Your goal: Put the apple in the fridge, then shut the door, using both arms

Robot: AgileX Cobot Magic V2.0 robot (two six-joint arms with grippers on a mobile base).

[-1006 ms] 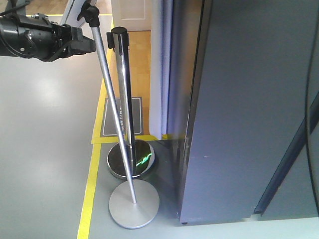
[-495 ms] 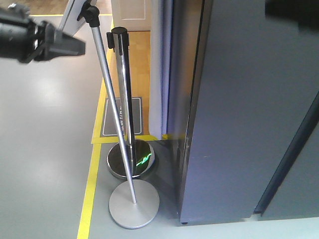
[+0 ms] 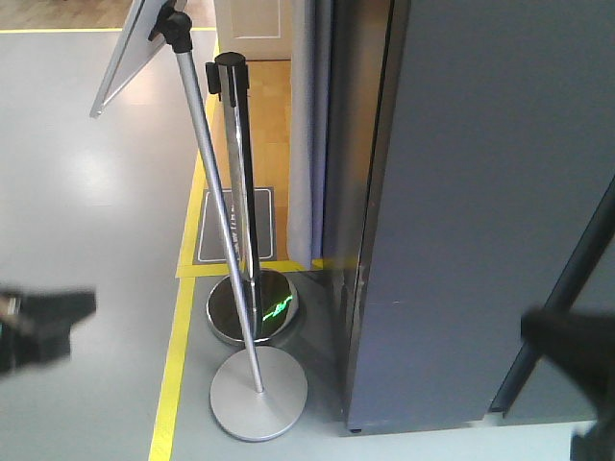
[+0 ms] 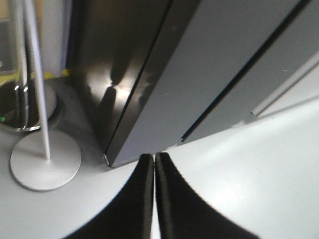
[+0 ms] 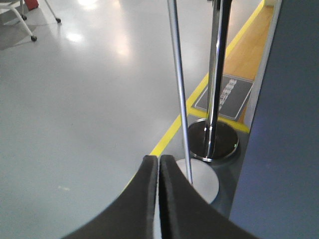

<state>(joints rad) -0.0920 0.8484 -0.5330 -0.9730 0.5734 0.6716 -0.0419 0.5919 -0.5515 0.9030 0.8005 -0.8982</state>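
The fridge stands tall and dark grey on the right, and its flat grey door lies flush with no white interior showing. The apple is out of view. My left gripper is shut on nothing and hangs above the floor, well to the left of the fridge. My right gripper is also shut and empty, pointing at the floor beside the stanchion bases. In the front view both arms are blurred black shapes, the left arm low left and the right arm low right.
Two chrome stanchion poles stand left of the fridge on round bases, one holding a tilted sign. A yellow floor line runs past them. A floor mat lies behind, and a chair leg is far left.
The left arm has dropped from the upper left of the front view to the lower left edge. The right arm has dropped from the upper right to the lower right. Both are motion-blurred.
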